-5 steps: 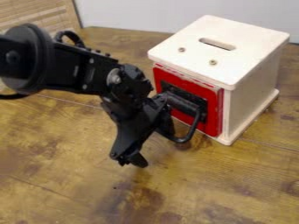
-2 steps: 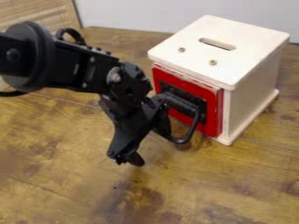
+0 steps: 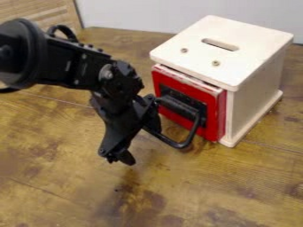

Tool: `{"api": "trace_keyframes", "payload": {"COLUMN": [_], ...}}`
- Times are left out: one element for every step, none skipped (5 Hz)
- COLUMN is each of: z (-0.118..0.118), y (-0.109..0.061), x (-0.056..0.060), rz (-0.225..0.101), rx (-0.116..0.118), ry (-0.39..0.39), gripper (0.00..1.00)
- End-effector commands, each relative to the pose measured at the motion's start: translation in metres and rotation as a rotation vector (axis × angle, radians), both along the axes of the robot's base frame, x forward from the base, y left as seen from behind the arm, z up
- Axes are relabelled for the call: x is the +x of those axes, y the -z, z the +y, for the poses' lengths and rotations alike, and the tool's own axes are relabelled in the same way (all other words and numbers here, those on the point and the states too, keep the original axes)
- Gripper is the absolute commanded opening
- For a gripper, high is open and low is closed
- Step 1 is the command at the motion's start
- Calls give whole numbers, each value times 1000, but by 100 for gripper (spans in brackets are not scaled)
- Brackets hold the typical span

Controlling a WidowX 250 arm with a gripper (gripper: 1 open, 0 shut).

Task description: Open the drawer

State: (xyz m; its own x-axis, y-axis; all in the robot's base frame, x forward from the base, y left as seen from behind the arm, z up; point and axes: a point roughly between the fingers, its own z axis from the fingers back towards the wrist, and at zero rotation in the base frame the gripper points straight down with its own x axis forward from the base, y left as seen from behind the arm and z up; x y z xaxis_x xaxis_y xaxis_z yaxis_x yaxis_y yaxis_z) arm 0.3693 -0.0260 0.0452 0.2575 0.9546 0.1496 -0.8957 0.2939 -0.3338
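Observation:
The drawer (image 3: 214, 113) is the red front of a small cream-white box (image 3: 225, 49), with a black plate and a large black loop handle (image 3: 174, 144) reaching out to the lower left. My black gripper (image 3: 119, 156) points steeply down at the table just left of the loop. Its jaws stand open, and its body presses against the loop's left side. Whether a finger is hooked through the loop I cannot tell, since the dark arm hides the contact. The drawer front looks almost flush with the box.
The box stands on a worn wooden table (image 3: 236, 191), with a slot and two screws in its top. A slatted wooden panel (image 3: 42, 13) leans at the back left. The arm's bulky black links (image 3: 48, 58) fill the left of the view.
My gripper has shifted a little to the left, away from the box. The loop handle has followed it and the red front has come slightly out of the box with it.

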Motion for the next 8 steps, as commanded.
{"api": "trace_keyframes", "payload": {"z": [23,23,23,23,23,22,22,22], "y": [-9,-7,-7,-7,-7,-6,-6,-6], "x": [3,3,2,2,2,1,-2,-5], "rz": [-12,-4,5,14,21,26,27,28], "rx": [16,24,31,37,40,43,43,42], "ry": [-64,-66,-68,-70,-71,-74,-73,-72], "gripper": [100,100,100,100,0,0,0,0]}}
